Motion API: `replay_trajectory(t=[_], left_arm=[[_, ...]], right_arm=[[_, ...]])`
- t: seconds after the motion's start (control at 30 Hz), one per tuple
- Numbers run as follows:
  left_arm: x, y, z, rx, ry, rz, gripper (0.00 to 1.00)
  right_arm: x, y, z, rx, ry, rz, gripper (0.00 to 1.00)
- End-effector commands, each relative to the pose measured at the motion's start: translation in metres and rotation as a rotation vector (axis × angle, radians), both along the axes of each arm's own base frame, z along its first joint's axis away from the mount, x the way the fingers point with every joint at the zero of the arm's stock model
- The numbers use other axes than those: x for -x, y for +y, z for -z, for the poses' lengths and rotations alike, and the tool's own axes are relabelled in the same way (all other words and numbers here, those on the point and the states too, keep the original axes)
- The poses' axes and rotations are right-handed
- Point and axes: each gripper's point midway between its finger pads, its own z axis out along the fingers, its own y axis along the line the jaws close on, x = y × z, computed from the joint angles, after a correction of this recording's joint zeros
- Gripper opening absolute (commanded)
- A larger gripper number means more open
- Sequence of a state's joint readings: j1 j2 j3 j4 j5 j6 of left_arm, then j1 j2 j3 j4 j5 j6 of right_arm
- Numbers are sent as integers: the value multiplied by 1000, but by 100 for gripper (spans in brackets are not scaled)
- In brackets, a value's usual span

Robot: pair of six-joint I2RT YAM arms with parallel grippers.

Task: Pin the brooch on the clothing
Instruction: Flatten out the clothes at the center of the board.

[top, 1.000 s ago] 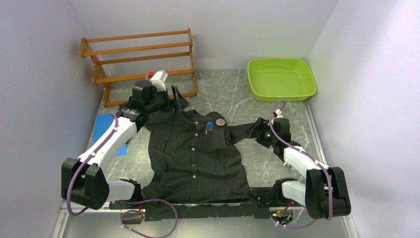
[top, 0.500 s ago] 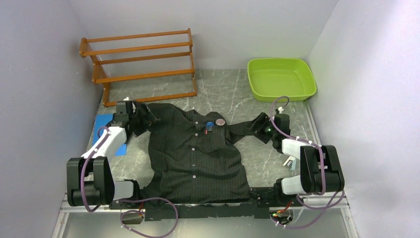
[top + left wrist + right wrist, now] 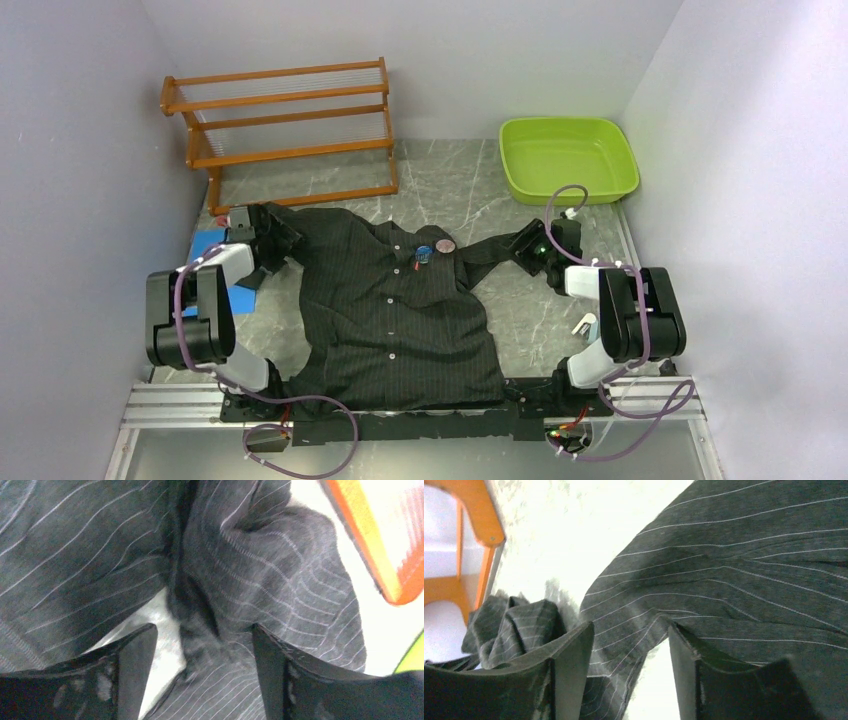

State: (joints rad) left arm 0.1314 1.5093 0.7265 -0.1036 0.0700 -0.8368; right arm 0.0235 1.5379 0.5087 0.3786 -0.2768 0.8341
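The clothing [image 3: 400,310], a black pinstriped shirt, lies spread front-up on the table with its sleeves stretched out to both sides. The brooch [image 3: 424,252], a small blue round piece, rests on the chest near the collar, with a brown disc [image 3: 444,243] beside it. My left gripper [image 3: 272,240] is low over the left sleeve. In the left wrist view it [image 3: 202,640] stands open astride a bunched fold of cloth [image 3: 250,580]. My right gripper [image 3: 528,250] is at the right sleeve. In the right wrist view it [image 3: 629,635] is open with the sleeve's edge [image 3: 724,570] between its fingers.
A wooden rack [image 3: 290,120] stands at the back left, close behind the left gripper. A green tub [image 3: 568,158] sits at the back right. A blue pad [image 3: 210,250] lies under the left forearm. Grey walls close both sides.
The left gripper has come down from beside the rack onto the left sleeve. Both arms reach out low over the sleeves. Both pairs of jaws have narrowed a little.
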Motion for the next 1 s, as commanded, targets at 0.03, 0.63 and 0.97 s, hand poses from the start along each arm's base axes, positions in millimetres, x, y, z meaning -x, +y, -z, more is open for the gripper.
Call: replay_trajectory(t=[0.03,0.63,0.97], left_arm=[[-35,-4,6,47,-78,22,65],[-6,39,-50,-16,-159,-154,3],[19,46,-64,3,-173,-196,3]], right_arm=[[8,-24,24,45,63,126,49],[11,-97,-2,167,38,278,0],[20,-149,-13,129,14,367,1]])
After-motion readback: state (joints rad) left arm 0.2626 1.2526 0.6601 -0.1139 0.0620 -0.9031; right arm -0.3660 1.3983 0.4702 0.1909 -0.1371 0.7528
